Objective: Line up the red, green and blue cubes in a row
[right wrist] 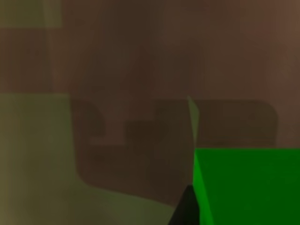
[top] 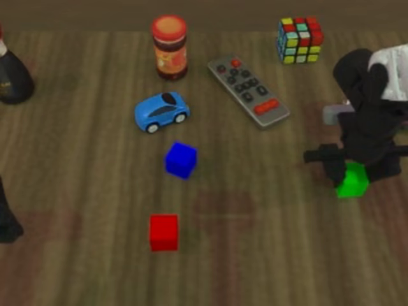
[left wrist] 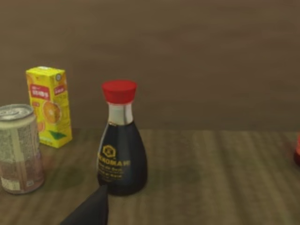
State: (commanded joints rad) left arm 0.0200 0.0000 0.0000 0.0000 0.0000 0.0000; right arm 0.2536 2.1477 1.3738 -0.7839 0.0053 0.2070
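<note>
Top view: right gripper [top: 347,172] sits over the green cube [top: 354,183] at the surface's right; whether its fingers grip it cannot be told. A loose hold would likely drop it short of the blue cube [top: 181,159] and red cube [top: 164,232].

Dark wood-grain table [top: 268,255]

Red [top: 164,232], blue [top: 181,159], green [top: 352,181] cubes, scattered.

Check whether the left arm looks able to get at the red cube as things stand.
Probably yes: the red cube sits in open table with nothing beside it, and the left tool is parked at the left edge with bare wood between them.
</note>
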